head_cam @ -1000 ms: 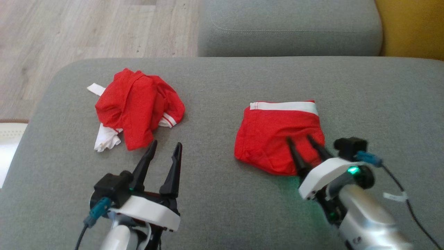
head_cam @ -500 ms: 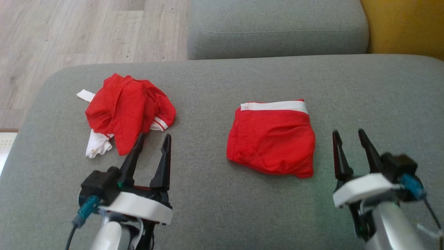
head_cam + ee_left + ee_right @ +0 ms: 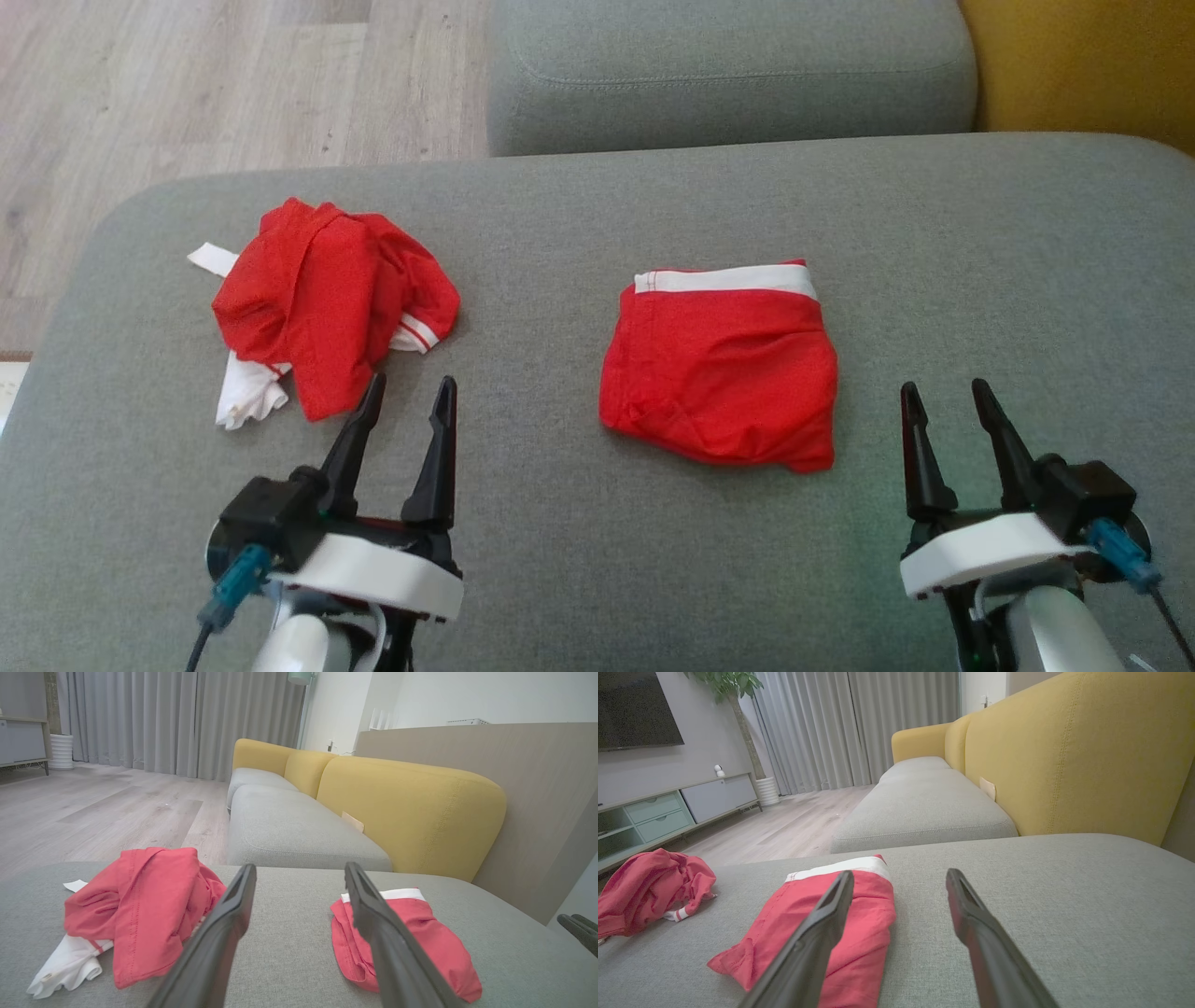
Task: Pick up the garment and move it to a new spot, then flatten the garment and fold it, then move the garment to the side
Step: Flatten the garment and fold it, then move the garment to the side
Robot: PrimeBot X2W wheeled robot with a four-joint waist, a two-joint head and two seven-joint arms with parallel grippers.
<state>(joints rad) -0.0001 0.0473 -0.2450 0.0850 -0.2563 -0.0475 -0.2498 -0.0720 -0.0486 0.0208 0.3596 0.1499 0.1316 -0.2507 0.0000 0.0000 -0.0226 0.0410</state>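
Since the folded red shorts already lie neat with the white waistband on the far edge, the step in hand is probably tidying them or moving them to the side. The crumpled red garment sits well left of the shorts on the same grey sofa cushion. The left gripper hangs left of the shorts, just nearer than the heap, jaws spread wide, nothing in them. The right gripper is just right of the shorts and a bit nearer, jaws also spread, empty. The right arm looks like the best choice since it's closest. It should come down on a raised red fold, not the white cloth bit poking out on the side away from the shorts, which would likely slip or trail. It should pinch firmly and lift clear of the cushion before carrying. The set-down wants bare cushion clear of the heap, so the shorts' fold stays intact. The right gripper should go to the right edge of the shorts.
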